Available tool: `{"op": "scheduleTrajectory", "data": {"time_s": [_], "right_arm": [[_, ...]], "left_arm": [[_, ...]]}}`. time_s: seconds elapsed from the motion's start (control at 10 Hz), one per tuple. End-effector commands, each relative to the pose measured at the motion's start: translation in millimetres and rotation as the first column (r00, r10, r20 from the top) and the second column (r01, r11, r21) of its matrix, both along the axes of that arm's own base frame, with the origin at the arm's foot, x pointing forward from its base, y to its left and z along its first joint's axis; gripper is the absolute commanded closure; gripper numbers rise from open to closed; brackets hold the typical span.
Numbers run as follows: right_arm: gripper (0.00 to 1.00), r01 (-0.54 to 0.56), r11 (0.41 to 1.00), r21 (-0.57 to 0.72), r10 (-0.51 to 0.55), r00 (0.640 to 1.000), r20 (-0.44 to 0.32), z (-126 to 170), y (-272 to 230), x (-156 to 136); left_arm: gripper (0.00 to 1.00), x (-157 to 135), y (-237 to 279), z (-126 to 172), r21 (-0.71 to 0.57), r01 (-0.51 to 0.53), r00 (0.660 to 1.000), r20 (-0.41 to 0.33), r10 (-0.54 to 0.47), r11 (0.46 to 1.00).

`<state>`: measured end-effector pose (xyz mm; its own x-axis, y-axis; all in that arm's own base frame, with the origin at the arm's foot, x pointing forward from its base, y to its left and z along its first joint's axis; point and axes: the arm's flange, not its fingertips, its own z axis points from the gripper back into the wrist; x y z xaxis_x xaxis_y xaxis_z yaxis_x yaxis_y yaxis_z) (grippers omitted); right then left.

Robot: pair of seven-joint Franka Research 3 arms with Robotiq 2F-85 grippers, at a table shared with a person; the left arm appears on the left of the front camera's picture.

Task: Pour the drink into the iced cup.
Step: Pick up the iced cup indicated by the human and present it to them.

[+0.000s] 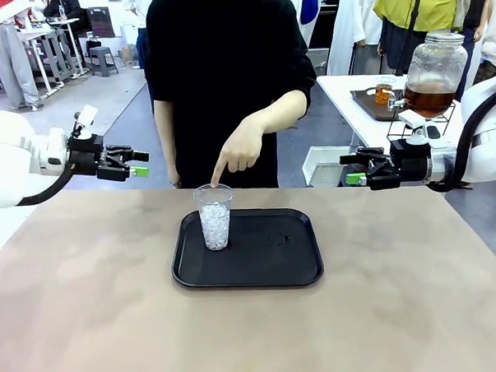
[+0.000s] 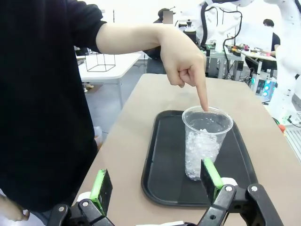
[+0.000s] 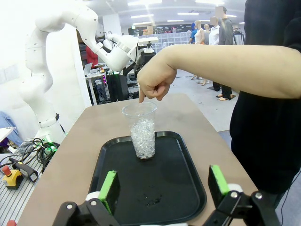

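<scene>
Standing upright at the far left of the tray (image 1: 268, 272), the iced cup (image 1: 214, 217) is flanked by the left end effector (image 1: 137, 164) and the right end effector (image 1: 352, 169) — both spread wide, empty — while the drink (image 1: 429, 100) is kept in the dispenser jar (image 1: 432, 67) past the right edge of the desk (image 1: 418, 310), nearer the latter.

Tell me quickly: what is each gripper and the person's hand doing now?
Left gripper: open, holding nothing.
Right gripper: open, holding nothing.
Person's hand: index finger pointing down at the iced cup, holding nothing.
</scene>
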<state>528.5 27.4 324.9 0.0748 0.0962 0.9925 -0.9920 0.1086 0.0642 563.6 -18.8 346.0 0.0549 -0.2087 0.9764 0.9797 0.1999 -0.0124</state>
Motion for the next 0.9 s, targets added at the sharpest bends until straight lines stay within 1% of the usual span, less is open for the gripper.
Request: {"op": "scheduleTrajectory", "data": {"time_s": [0.0, 0.4, 0.5, 0.8], "right_arm": [[0.00, -0.006, 1.000, 0.009, 0.006, 1.000, -0.012, 2.5, -1.9, -1.0], [0.00, -0.006, 1.000, 0.009, 0.006, 1.000, -0.012, 2.5, -1.9, -1.0], [0.00, -0.006, 1.000, 0.009, 0.006, 1.000, -0.012, 2.5, -1.9, -1.0], [0.00, -0.006, 1.000, 0.009, 0.006, 1.000, -0.012, 2.5, -1.9, -1.0]], "left_arm": [[0.00, 0.7, 2.4, 8.8, 0.007, -0.021, 1.000, 0.015, 0.021, 1.000], [0.00, 0.7, 2.4, 8.8, 0.007, -0.021, 1.000, 0.015, 0.021, 1.000], [0.00, 2.2, 3.0, 5.7, 0.010, -0.012, 1.000, 0.013, 0.012, 1.000], [0.00, -9.7, -5.5, -9.3, -0.006, 0.018, 0.999, 0.041, -0.018, 1.000]]}}
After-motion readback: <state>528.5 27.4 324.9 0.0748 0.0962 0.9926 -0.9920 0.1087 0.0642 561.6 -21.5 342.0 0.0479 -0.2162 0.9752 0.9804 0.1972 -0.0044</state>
